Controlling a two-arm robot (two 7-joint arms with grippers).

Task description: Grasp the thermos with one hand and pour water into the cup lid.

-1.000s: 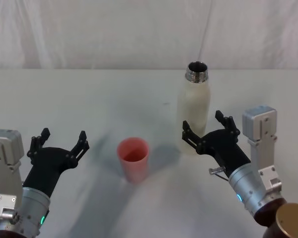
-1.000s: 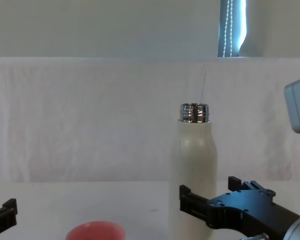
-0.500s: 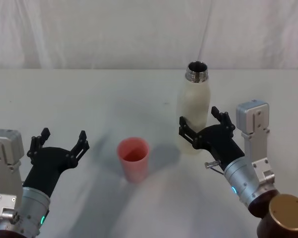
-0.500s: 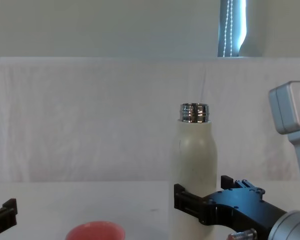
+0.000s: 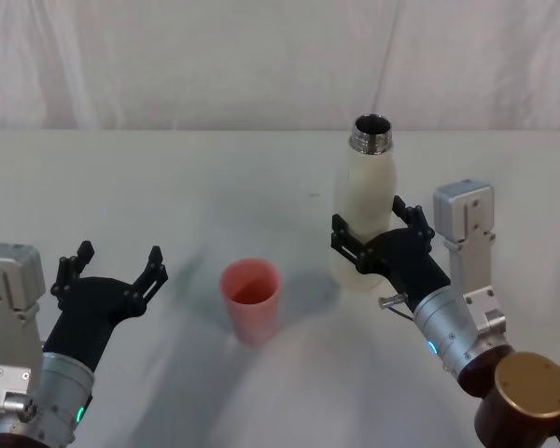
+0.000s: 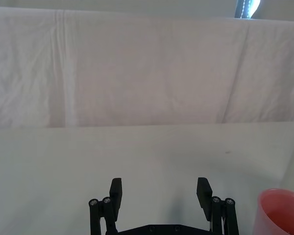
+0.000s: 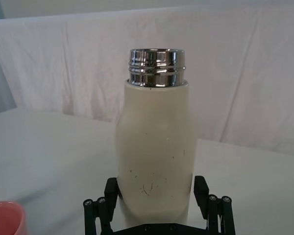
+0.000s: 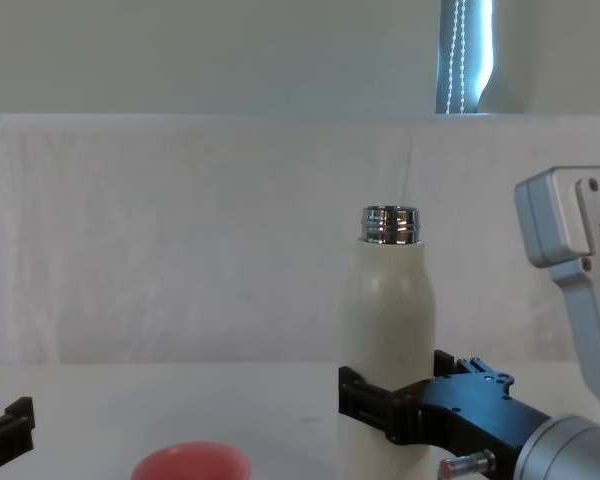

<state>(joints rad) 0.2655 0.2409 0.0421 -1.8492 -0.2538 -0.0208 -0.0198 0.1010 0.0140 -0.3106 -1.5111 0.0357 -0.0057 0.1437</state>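
- Head view: the thermos [image 5: 365, 210] stands upright, uncapped, on the white table [image 5: 168, 187], toward the robot's right. The right gripper [image 5: 371, 238] brackets the lower body with its fingers spread wide, one on each side, not yet closed. The cup lid [image 5: 251, 300] stands mouth up, to the left of the thermos and nearer the robot, apart from it. The left gripper [image 5: 112, 267] hovers low on the robot's left, wide open and holding nothing, well apart from both objects.
- Left wrist view: the left gripper [image 6: 159, 193] is spread above bare table; the rim of the cup lid [image 6: 281, 213] shows at the frame's edge, clear of the fingers.
- Right wrist view: the thermos [image 7: 155, 152] sits centred between the open fingers of the right gripper [image 7: 157, 198], low on its body; whether either pad touches the wall cannot be told. The chrome neck is open.
- Chest view: the right gripper [image 8: 400, 405] surrounds the lower part of the thermos [image 8: 388, 330], and the cup lid [image 8: 190, 462] lies lower left.
- Risks, as judged: closing unevenly could nudge or tip the tall bottle, since the hold is low and the mass sits above it. A loose grip on the smooth matte wall may slip during tilting. The small lid could be missed or overfilled if the pour starts too fast or off-centre.
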